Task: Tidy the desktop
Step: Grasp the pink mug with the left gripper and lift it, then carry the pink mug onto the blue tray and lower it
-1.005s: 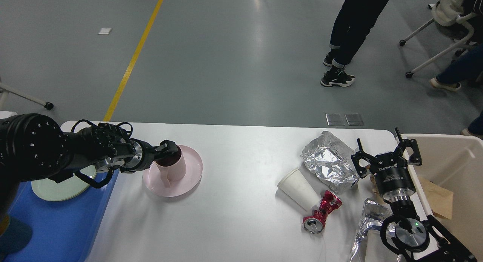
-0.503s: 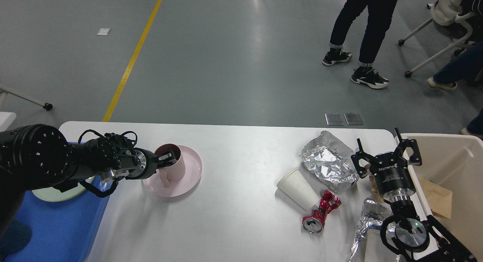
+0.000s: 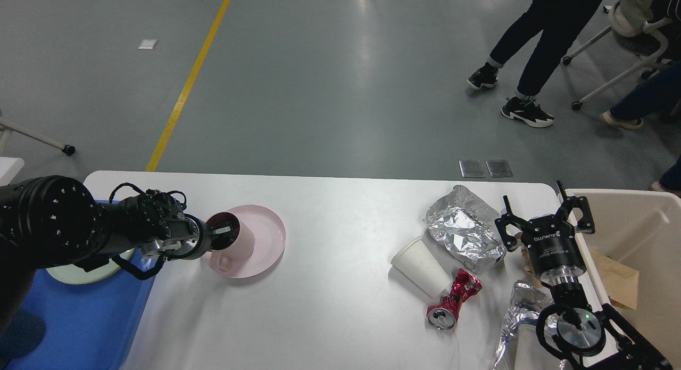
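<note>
— Where's the left gripper (image 3: 223, 235) now?

— At the pink mug (image 3: 230, 239) on the pink plate (image 3: 266, 237), near the desktop's (image 3: 330, 306) left edge, 1 finger inside the rim — clenched on the mug wall, and the mug tips toward the arm.

— How to do it well?

— Lift straight, so the plate isn't dragged, then swing left over the blue tray (image 3: 80, 317).

— And the right gripper (image 3: 544, 216)?

— Jaws spread, empty, by the foil bag (image 3: 463, 231) at the right edge.

Bright overhead light glares off the floor (image 3: 367, 18) (soft shadows); focus sharp throughout.
</note>
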You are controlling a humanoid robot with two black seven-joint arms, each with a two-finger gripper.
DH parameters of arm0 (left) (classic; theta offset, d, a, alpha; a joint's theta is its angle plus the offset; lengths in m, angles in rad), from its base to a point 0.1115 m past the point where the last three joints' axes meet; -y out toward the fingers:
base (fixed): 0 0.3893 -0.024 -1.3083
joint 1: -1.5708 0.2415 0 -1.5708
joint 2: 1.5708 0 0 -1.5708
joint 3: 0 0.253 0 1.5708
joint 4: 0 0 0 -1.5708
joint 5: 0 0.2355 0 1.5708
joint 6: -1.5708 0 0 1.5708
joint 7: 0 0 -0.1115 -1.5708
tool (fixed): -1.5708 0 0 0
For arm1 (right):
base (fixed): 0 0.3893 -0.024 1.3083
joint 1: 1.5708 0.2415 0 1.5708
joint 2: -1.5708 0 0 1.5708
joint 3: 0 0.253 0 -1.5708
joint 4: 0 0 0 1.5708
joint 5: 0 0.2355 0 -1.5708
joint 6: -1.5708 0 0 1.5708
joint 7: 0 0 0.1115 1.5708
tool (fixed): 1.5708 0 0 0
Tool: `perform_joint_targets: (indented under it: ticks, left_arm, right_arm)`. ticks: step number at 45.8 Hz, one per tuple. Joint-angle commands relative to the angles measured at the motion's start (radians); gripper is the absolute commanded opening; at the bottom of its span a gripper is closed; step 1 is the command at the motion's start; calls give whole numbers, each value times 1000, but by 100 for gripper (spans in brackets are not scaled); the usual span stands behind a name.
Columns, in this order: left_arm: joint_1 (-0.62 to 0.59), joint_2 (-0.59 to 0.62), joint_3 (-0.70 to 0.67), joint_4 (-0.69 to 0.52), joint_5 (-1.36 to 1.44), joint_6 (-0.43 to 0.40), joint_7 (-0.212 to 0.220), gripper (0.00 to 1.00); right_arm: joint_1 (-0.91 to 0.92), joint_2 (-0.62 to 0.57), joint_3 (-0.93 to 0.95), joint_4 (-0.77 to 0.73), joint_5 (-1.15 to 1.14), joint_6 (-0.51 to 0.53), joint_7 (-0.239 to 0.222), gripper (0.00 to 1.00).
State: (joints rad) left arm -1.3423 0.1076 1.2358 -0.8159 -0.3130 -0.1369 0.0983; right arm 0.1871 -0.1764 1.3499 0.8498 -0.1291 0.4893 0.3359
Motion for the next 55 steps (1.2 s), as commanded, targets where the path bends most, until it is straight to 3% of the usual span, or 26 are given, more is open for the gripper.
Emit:
perform_joint_targets:
  ticks: [1, 14, 24, 34, 42, 48, 55]
  left_arm:
    - [-9, 4, -1, 0, 0, -35, 9, 0]
    - [-70, 24, 2, -14, 0, -108, 8, 0]
    - [-211, 83, 56, -129, 3, -280, 27, 0]
    - [-543, 129, 208, -422, 35, -306, -3, 0]
    - [-895, 138, 278, -716, 228, -282, -86, 0]
    - [-1127, 138, 318, -864, 281, -302, -124, 0]
    - [-1275, 135, 341, -890, 282, -478, -124, 0]
  right_arm:
    - [0, 0, 0, 0, 0, 0, 0, 100]
    - [0, 0, 0, 0, 0, 0, 0, 100]
    - [0, 0, 0, 0, -1, 0, 0, 100]
    - [0, 0, 0, -2, 0, 0, 0, 100]
    - [0, 0, 0, -2, -1, 0, 0, 100]
    - [0, 0, 0, -2, -1, 0, 0, 100]
    - [0, 0, 0, -2, -1, 0, 0, 100]
